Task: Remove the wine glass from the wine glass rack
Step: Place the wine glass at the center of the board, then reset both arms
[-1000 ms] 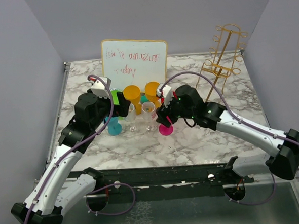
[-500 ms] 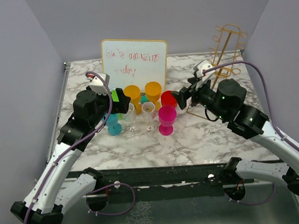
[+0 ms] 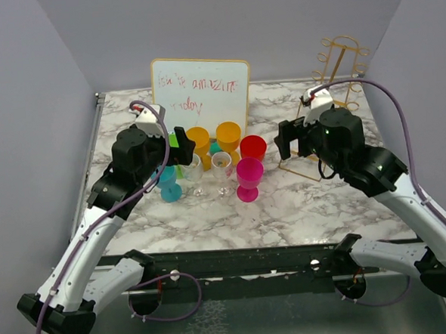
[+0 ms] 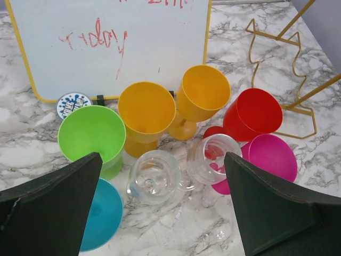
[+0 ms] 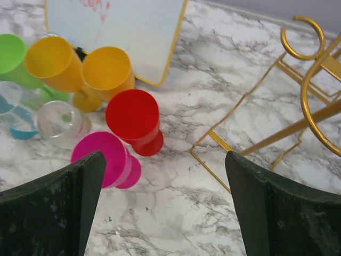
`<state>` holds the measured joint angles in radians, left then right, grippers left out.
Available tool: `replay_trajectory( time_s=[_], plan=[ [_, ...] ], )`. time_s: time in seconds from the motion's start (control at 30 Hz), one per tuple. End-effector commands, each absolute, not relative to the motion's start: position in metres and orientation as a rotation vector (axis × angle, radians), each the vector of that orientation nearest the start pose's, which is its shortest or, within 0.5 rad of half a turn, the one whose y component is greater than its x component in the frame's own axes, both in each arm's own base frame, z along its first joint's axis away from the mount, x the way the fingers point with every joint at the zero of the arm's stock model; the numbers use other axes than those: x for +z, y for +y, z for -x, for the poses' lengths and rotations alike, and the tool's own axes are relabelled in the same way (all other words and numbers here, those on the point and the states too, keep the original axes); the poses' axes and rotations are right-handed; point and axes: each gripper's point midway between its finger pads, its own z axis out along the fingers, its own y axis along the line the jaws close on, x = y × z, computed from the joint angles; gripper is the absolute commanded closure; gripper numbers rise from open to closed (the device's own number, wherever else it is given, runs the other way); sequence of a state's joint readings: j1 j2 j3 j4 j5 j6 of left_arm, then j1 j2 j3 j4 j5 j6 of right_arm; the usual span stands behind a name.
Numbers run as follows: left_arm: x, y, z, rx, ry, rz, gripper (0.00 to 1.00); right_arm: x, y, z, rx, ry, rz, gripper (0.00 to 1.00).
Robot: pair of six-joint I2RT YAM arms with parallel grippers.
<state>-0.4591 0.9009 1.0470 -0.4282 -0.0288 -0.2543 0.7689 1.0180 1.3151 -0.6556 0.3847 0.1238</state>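
Observation:
The gold wire wine glass rack stands at the back right with no glass on its hooks; it also shows in the right wrist view and the left wrist view. Two clear wine glasses stand on the table among coloured ones, also seen in the left wrist view. A pink glass and a red glass stand beside them. My left gripper is open and empty above the group. My right gripper is open and empty between the red glass and the rack base.
Two orange glasses, a green one and a teal one stand near the clear glasses. A whiteboard with red writing leans at the back. Grey walls close in both sides.
My right gripper has let go of the pink glass, which now stands on the table, and has drawn back right toward the rack. My left gripper has risen slightly.

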Motion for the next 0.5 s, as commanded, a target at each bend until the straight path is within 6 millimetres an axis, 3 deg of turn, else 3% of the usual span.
replay_trajectory(
  time_s=[0.0,0.17,0.33,0.47],
  plan=[
    [0.314,-0.135,-0.288,-0.408,1.877,-0.119,0.01,0.292,0.152,-0.271,0.295,2.053,0.331,0.00],
    [0.315,-0.128,-0.290,-0.362,1.883,-0.113,0.01,0.266,0.117,-0.283,0.325,2.089,0.161,0.00],
    [0.315,-0.123,-0.288,-0.330,1.882,-0.115,0.01,0.247,0.083,-0.280,0.198,2.102,0.044,0.00],
    [0.311,-0.125,-0.288,-0.339,1.891,-0.126,0.01,0.248,0.065,-0.286,0.132,2.054,-0.019,0.00]
  ],
)
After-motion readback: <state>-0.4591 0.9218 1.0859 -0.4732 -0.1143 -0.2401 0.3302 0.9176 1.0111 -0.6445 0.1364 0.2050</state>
